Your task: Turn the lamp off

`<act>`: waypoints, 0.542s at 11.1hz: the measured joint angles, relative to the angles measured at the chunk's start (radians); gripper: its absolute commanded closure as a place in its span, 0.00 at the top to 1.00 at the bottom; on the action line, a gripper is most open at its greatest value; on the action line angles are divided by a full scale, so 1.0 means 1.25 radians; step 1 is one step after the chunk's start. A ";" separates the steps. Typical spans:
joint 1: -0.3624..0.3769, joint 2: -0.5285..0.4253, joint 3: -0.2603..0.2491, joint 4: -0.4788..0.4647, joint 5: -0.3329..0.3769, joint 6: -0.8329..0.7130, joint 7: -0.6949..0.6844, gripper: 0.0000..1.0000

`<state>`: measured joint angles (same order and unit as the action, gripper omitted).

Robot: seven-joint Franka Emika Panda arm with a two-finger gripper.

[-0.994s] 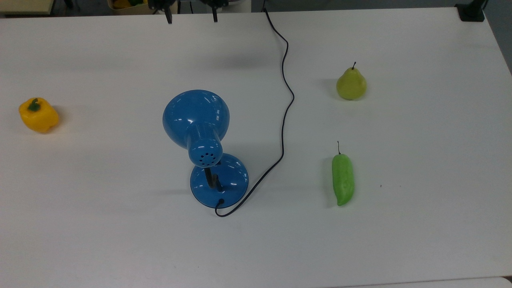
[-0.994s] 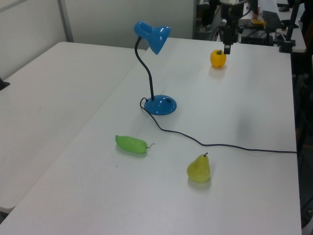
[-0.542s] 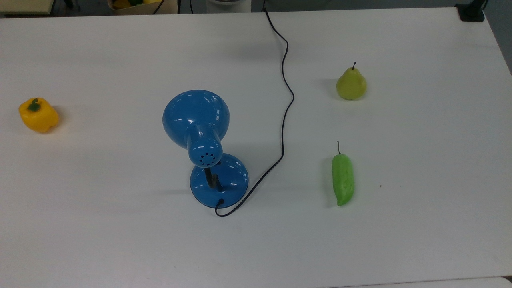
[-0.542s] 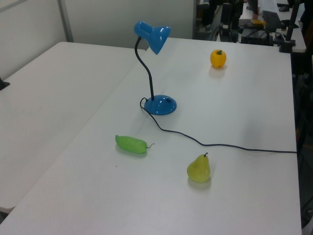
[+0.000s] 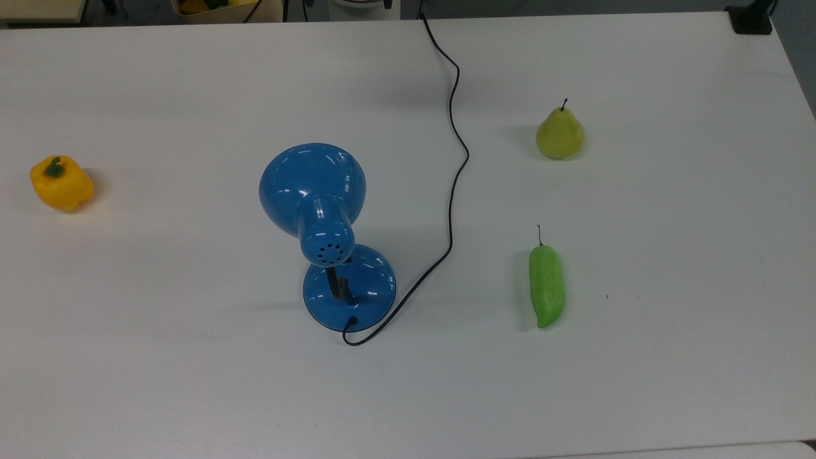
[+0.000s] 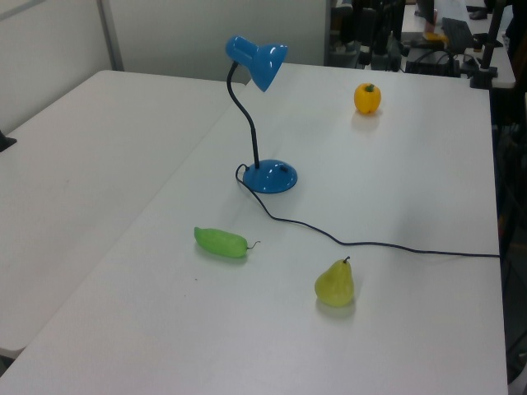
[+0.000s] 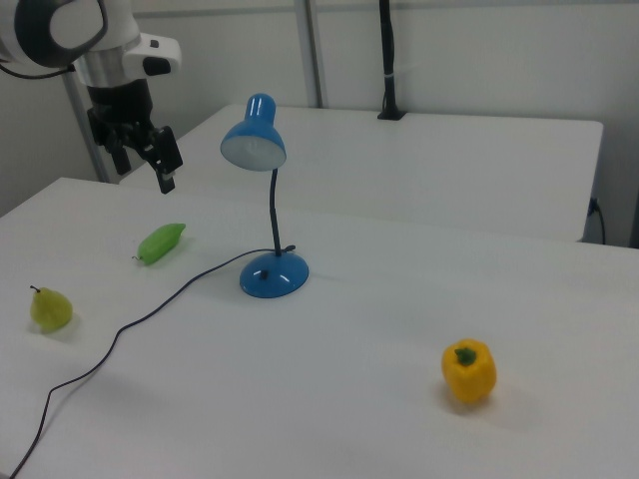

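The white table (image 5: pixel 191 395) carries everything. In the right view the arm (image 7: pixel 70 30) stands at the upper left, and its gripper (image 7: pixel 143 165) hangs in the air by the table's edge at the top of the top view, well apart from the lamp (image 7: pixel 255 135); its 2 fingers look spread and hold nothing. The lamp stands upright near the table's middle. The top view looks down on its blue shade, the vent holes and the round base, while the right view shows the shade's pale inside and the left view its bent black neck. The cord (image 5: pixel 452 191) leaves the base and snakes to the top view's upper edge. In the top view the pod lies to the lamp's right, with 1 pear (image 5: pixel 560 134) above it and 1 yellow pepper (image 5: pixel 61 183) far left.
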<state>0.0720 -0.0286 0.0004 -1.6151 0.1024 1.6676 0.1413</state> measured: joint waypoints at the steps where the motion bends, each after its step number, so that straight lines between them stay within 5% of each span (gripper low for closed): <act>1: 0.000 0.007 0.001 -0.002 -0.001 0.021 -0.026 1.00; 6: -0.002 0.015 -0.005 -0.008 -0.003 0.035 -0.123 1.00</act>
